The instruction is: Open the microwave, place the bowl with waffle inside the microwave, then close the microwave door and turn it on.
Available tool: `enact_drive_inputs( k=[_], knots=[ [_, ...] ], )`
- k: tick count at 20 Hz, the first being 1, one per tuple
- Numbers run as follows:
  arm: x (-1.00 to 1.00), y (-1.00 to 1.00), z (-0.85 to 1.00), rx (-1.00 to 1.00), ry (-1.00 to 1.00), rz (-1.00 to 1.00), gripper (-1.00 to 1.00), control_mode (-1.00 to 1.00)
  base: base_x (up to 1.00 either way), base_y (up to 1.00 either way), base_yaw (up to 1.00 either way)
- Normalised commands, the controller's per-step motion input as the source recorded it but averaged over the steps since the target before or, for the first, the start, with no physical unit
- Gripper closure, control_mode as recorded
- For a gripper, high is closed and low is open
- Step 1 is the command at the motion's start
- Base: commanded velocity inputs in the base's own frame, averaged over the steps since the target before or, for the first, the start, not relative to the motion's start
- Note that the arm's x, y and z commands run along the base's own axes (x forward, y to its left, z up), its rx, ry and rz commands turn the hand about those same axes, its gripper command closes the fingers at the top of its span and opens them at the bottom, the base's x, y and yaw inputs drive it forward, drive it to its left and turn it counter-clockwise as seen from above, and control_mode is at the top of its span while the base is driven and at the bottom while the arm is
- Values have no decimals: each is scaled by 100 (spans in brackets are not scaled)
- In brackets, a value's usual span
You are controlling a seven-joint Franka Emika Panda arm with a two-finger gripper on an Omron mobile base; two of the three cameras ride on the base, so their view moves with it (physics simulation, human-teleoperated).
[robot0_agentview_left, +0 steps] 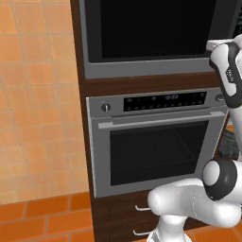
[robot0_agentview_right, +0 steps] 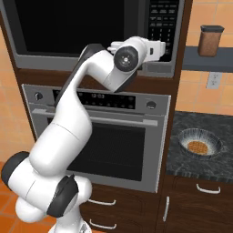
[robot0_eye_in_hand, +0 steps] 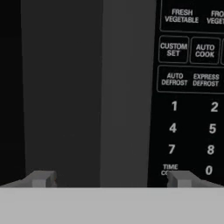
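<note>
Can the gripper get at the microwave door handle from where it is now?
Probably yes. The open gripper faces the microwave door handle close up, the bar standing between its fingertips, with nothing in between. The microwave door is shut.

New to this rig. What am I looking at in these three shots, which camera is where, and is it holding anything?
It's a rendered kitchen with a white robot arm on a mobile base. Two pictures come from cameras on the base, behind the arm to its left and right. The third comes from a camera on the hand, looking along the tool.

The arm reaches up to the microwave, built in above a silver oven. The microwave door is shut. In the hand view the tool's open fingers straddle the door's vertical handle, beside the button panel. It holds nothing.

The bowl with the waffle sits on the dark counter to the right.
</note>
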Motion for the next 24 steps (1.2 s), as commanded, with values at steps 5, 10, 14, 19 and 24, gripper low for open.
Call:
enact_drive_inputs(
  k=[5,10,14,19,24],
  knots=[
    [0,0,0,0,0,0,-100,-100,0,0,0],
    [12,0,0,0,3,0,100,-100,0,0,0],
    [0,0,0,0,0,0,100,-100,0,0,0],
    [-44,1,0,0,1,0,100,-100,0,0,0],
    [-100,13,0,-4,-9,0,100,-100,0,0,0]
  ],
)
